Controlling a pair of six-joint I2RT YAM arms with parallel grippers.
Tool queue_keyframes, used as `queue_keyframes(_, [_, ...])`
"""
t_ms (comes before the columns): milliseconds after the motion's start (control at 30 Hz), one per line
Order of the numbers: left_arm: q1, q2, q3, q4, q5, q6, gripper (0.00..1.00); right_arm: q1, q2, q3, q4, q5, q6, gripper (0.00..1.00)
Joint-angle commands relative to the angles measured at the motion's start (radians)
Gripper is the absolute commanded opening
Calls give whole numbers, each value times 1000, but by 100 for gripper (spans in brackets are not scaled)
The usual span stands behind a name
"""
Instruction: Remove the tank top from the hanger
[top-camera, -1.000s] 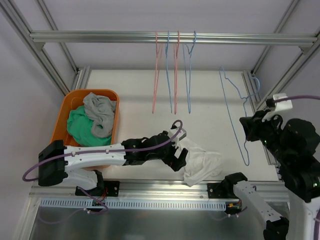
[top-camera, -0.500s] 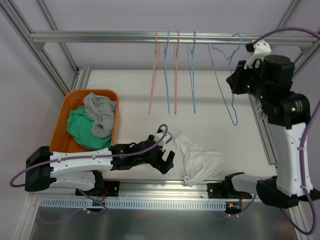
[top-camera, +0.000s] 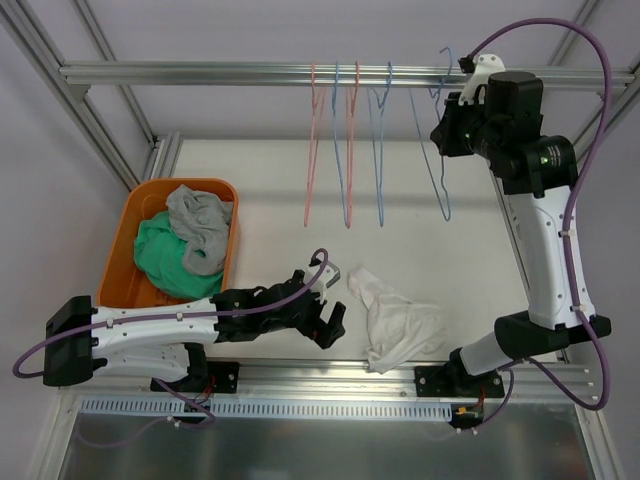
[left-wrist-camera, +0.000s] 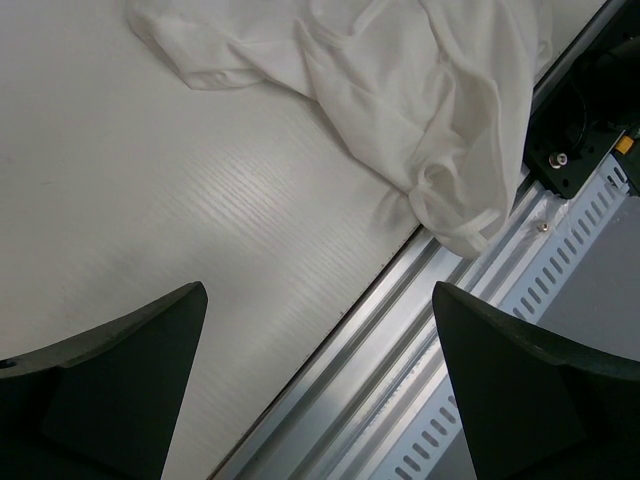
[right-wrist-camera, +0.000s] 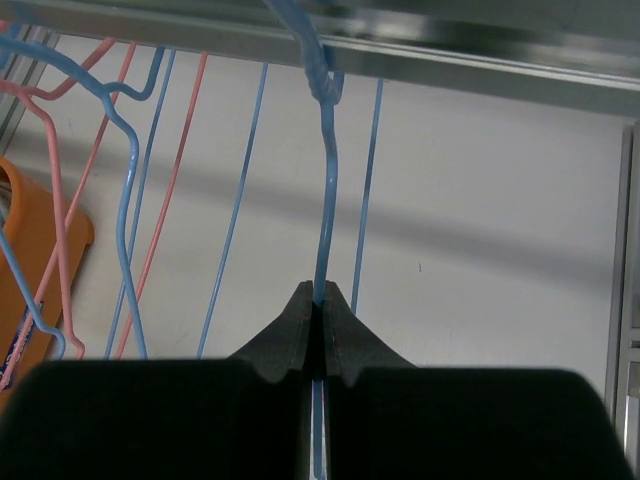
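Observation:
The white tank top (top-camera: 395, 318) lies crumpled on the table near the front edge, off any hanger; it also shows in the left wrist view (left-wrist-camera: 420, 90). My left gripper (top-camera: 332, 318) is open and empty, just left of the tank top, low over the table. My right gripper (top-camera: 447, 120) is raised to the top rail and shut on a bare blue hanger (top-camera: 430, 160); in the right wrist view the pads clamp the hanger's wire (right-wrist-camera: 324, 190) just below its hook, which is at the rail (right-wrist-camera: 450, 50).
Several pink and blue bare hangers (top-camera: 348, 140) hang on the rail (top-camera: 200, 73) left of my right gripper. An orange bin (top-camera: 125, 235) with grey and green clothes stands at the left. The metal front rail (left-wrist-camera: 440, 340) runs just below the tank top.
My right arm carried the blue hanger, already held high at the right, over to the rail and leftwards. My left gripper drew back left from the tank top.

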Motion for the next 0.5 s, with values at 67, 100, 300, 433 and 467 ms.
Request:
queue_keyframes(67, [-10,-24,-2,1,20,-14,99,6,-30,-73,48,-1,6,0])
queue_keyframes(100, [-10,-20,2,1,23,-12,99,5,-35,-91,48,-3,3,0])
queue_keyframes(300, [-10,3,31,3,27,-8,99,3,-84,-141,68,-17,6,0])
queue_keyframes(433, [-15,38,68,7,46,3,99,5,-103,-154,65,-27,3,29])
queue_keyframes(467, [-18,64,79,9,53,9,99,3,-112,-168,63,-44,0,31])
